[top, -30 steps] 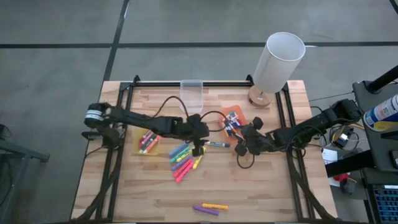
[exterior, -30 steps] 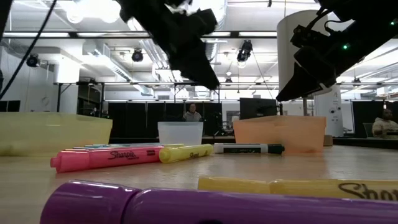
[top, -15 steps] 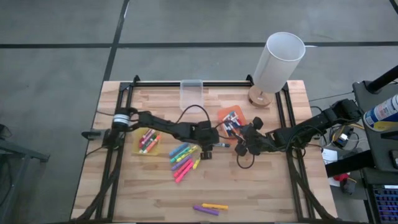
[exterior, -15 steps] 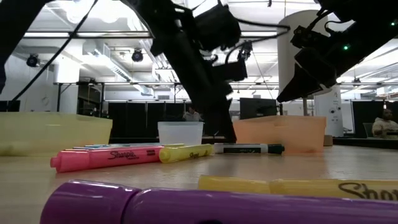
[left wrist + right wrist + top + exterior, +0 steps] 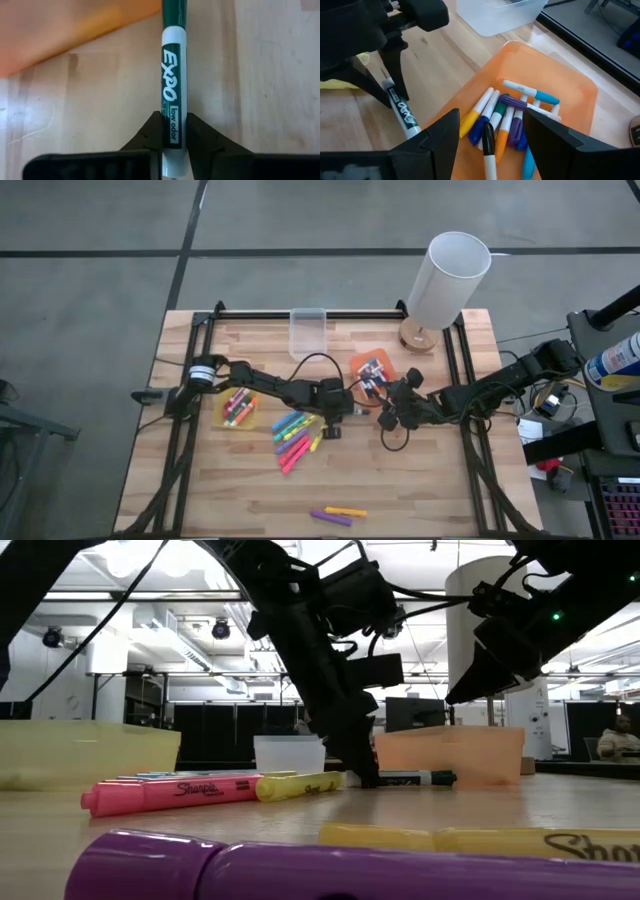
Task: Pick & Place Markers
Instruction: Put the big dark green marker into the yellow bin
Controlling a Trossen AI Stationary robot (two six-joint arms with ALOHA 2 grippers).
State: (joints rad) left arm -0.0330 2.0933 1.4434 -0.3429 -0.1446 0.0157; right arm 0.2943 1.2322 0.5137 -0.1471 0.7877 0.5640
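Now, from above, the left gripper (image 5: pixel 338 412) has come down near the middle of the tabletop (image 5: pixel 420 490), just beside the orange bin (image 5: pixel 372 367), where a second ago it hung higher over nearly the same spot. Its fingers have drawn in from a wide spread onto the green-capped white marker (image 5: pixel 352 412). The right gripper (image 5: pixel 393 406) waits spread wide at the orange bin's near corner, unmoved. A yellow bin (image 5: pixel 236 408) sits toward the left edge, a clear bin (image 5: pixel 308 330) at the far edge, and two more markers (image 5: pixel 338 513) by the near edge.

At table level, the left gripper (image 5: pixel 362 768) has dropped from above the surface until its tips reach the wood, straddling the green-capped white marker (image 5: pixel 400 779), which lies flat.

In the left wrist view, both fingers (image 5: pixel 152 132) press the barrel of the green-capped white marker (image 5: pixel 172 95), pinching it.

The right wrist view shows the slim markers (image 5: pixel 507 117) already lying in the orange bin (image 5: pixel 570 100).

So the grasp looks made; a lift should follow.
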